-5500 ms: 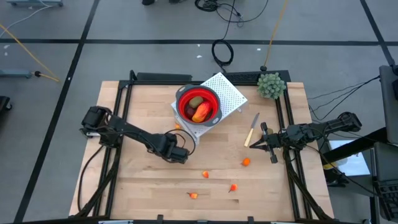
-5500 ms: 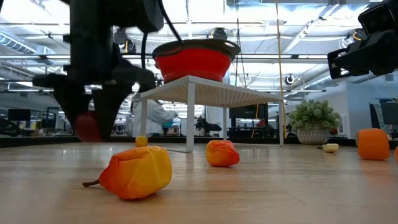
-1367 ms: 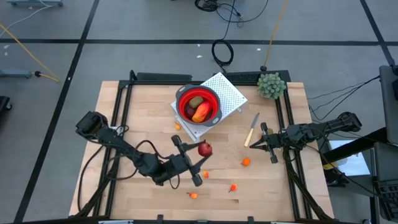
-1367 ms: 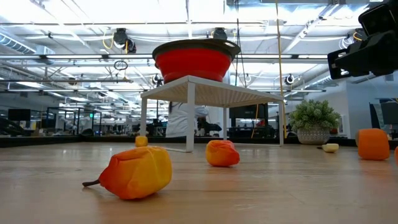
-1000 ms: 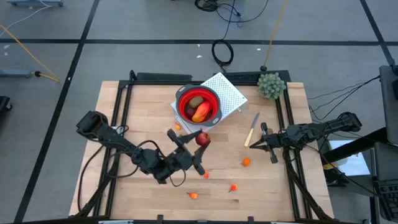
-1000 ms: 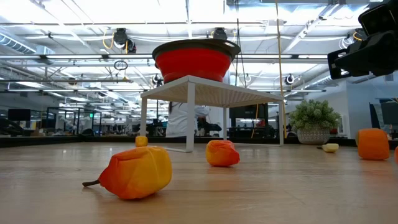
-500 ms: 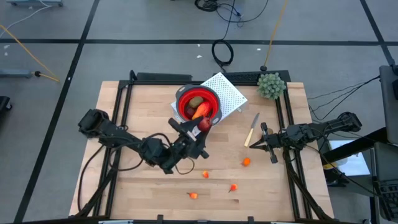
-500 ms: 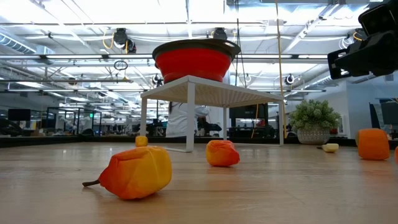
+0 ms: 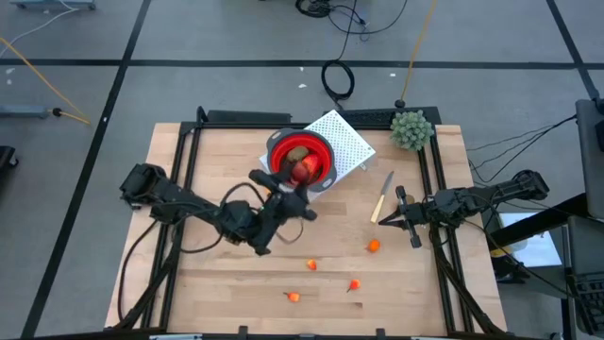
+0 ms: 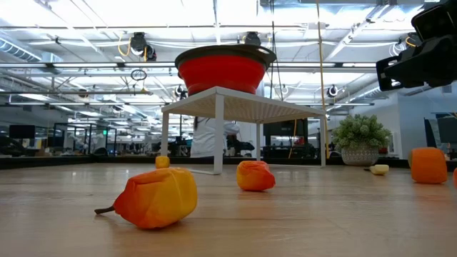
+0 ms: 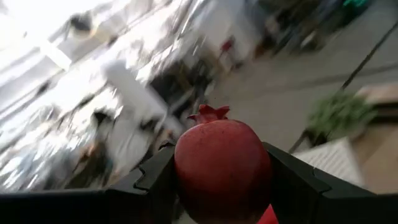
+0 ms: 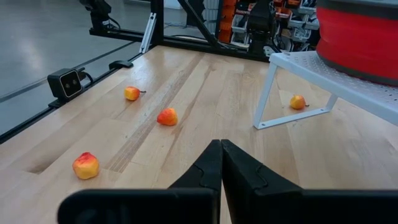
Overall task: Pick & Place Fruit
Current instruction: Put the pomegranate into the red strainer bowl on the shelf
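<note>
1. Left gripper (image 9: pixel 300 179) has swung from the desk's (image 9: pixel 226 283) middle over to the red bowl (image 9: pixel 319 149).
2. It's clamped on a dark red pomegranate (image 11: pixel 222 169), crown pointing up, above the bowl.
3. Right gripper (image 12: pixel 221 163) is closed, empty, parked right.

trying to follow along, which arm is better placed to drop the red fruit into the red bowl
Left. The left gripper already holds the dark red fruit between its fingers and sits over the red bowl on the white stand. The right gripper is shut, empty, and waits near the knife.
</note>
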Controlling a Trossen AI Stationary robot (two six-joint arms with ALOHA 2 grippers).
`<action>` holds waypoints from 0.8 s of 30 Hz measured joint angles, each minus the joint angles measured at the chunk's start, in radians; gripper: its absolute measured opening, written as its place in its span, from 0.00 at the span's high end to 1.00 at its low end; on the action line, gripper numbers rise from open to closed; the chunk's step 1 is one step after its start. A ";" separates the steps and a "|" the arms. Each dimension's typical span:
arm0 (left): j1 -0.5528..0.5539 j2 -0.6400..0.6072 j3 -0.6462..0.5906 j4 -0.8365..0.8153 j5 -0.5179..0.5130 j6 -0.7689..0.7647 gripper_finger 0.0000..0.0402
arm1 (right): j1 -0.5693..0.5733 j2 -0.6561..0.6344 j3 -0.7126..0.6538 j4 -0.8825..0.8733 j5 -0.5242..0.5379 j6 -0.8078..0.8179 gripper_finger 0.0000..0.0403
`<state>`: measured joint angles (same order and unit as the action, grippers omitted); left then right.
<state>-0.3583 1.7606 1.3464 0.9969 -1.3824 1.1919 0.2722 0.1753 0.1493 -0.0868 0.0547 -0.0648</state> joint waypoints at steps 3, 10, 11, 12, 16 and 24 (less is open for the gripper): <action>0.020 -0.004 0.000 0.001 -0.079 -0.041 0.50 | 0.000 0.000 0.000 0.000 0.000 0.000 1.00; 0.069 -0.015 0.000 0.002 -0.085 -0.069 0.50 | 0.000 0.000 0.000 0.000 0.000 0.000 1.00; 0.076 -0.015 0.000 0.000 -0.079 -0.069 0.50 | 0.000 0.000 0.000 0.000 0.000 0.000 1.00; 0.083 -0.015 0.000 -0.001 -0.067 -0.069 0.50 | 0.000 0.000 0.000 0.000 0.000 0.000 1.00; 0.102 -0.015 0.000 -0.001 -0.006 -0.077 0.50 | 0.000 0.000 0.000 0.000 0.000 0.000 1.00; 0.125 -0.015 0.000 -0.106 0.165 -0.267 0.50 | 0.000 0.000 0.000 0.000 0.000 0.000 1.00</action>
<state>-0.2337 1.7454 1.3464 0.8913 -1.2179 0.9253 0.2718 0.1749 0.1493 -0.0864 0.0544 -0.0643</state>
